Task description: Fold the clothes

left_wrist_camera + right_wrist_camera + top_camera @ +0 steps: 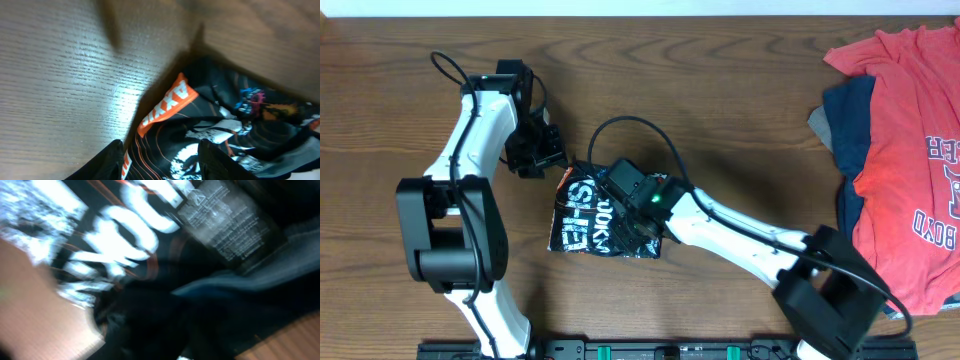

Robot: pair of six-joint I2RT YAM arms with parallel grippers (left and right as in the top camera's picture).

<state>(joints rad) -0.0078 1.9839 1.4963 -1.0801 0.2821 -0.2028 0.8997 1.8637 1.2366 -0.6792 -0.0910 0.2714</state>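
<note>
A: While the jersey is seen as a small folded bundle at the middle of the table, the left claw is held at its upper left corner.

B: Its fingers are shown spread and released, nothing clamped, with black cloth and an orange tab ahead of them.

A: The right claw is set over the bundle's right side. It is closing, though its wrist view is blurred.

B: A red T-shirt and a navy garment are seen far right, well apart.
</note>
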